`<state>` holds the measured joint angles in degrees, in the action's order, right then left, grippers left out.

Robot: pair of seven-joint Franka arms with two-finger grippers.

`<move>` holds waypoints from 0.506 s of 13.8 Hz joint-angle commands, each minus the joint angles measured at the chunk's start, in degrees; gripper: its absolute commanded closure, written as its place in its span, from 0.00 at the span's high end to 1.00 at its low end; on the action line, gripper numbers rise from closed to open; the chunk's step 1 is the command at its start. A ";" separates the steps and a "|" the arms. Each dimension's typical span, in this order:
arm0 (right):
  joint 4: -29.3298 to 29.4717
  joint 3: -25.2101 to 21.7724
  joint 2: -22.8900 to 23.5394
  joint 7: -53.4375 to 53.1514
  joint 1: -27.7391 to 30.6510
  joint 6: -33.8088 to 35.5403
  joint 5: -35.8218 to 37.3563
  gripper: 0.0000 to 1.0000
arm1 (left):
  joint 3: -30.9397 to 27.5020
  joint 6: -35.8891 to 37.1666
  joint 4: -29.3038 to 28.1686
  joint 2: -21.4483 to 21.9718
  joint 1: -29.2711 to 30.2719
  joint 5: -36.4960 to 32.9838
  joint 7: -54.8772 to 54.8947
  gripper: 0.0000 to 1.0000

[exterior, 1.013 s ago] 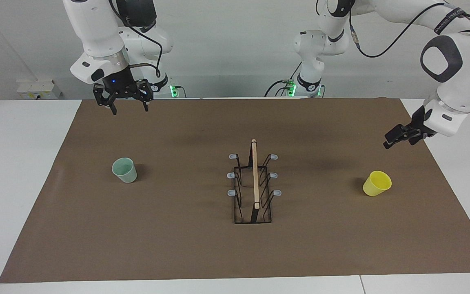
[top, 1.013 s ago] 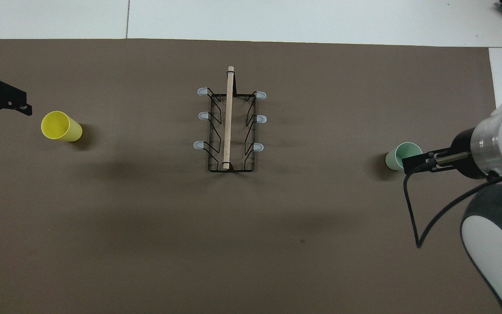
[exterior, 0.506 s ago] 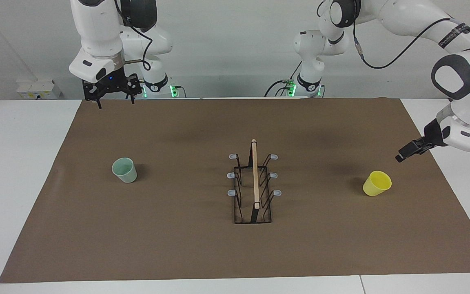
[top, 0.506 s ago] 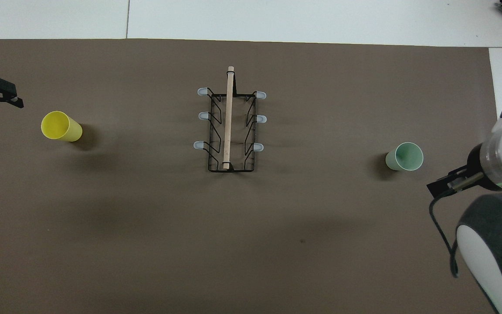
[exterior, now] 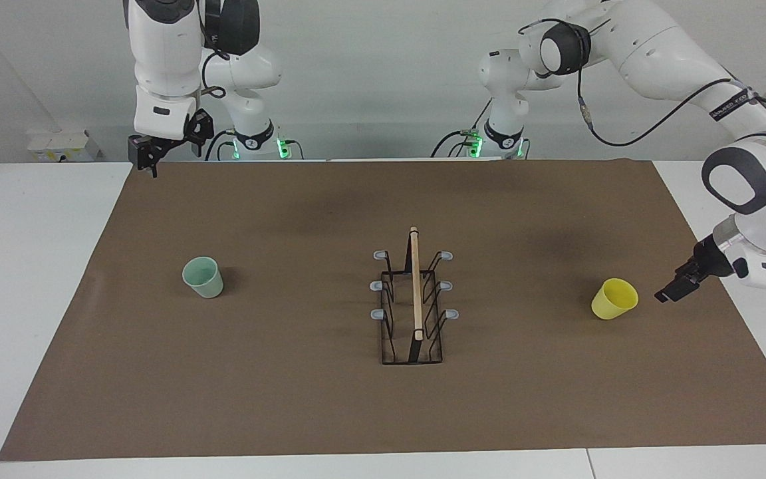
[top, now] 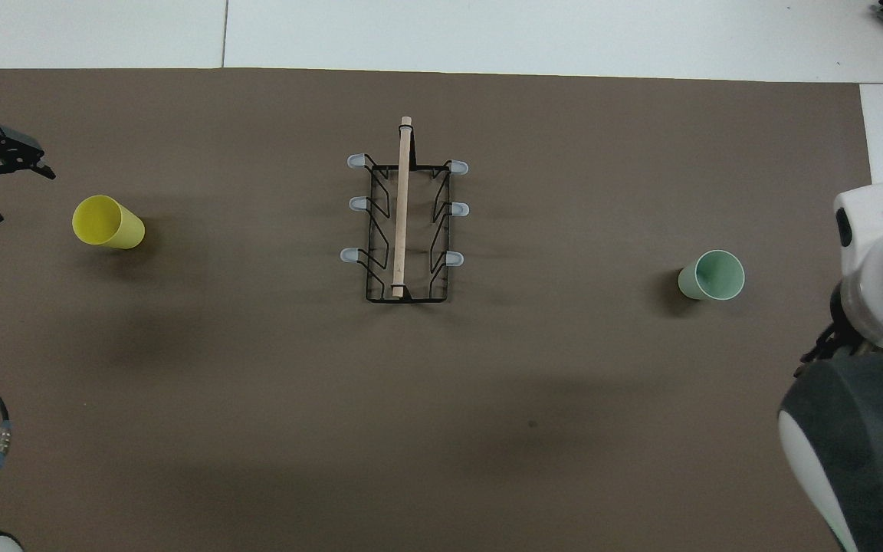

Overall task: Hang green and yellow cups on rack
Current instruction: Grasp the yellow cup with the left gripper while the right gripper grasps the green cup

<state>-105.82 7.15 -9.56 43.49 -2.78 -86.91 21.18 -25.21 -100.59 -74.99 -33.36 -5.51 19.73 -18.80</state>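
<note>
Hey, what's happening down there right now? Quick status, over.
Left gripper open beside yellow cup, not touching. Right gripper open, up near its base. Green cup untouched. Rack bare, nothing in the way.

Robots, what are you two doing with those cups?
Nothing is being held yet. The yellow cup and the green cup both stand on the brown mat, one at each end, with the empty rack between them. The left gripper hangs low beside the yellow cup, jaws open, not touching it. The right gripper is up near its base, well away from the green cup.
</note>
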 commanded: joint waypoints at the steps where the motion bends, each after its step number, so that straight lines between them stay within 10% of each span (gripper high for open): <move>1: -4.56 0.50 -1.61 5.37 -5.03 0.60 7.18 1.00 | -1.59 -1.53 2.48 -3.90 0.23 4.51 -8.95 1.00; 7: -10.90 0.50 6.19 5.73 -11.18 -5.63 17.39 1.00 | -3.44 -1.54 0.30 -8.30 2.78 15.84 -24.79 1.00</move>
<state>-115.84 7.79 -6.69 47.85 -12.95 -90.58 35.49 -27.98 -102.58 -75.03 -39.46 -4.02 31.32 -41.27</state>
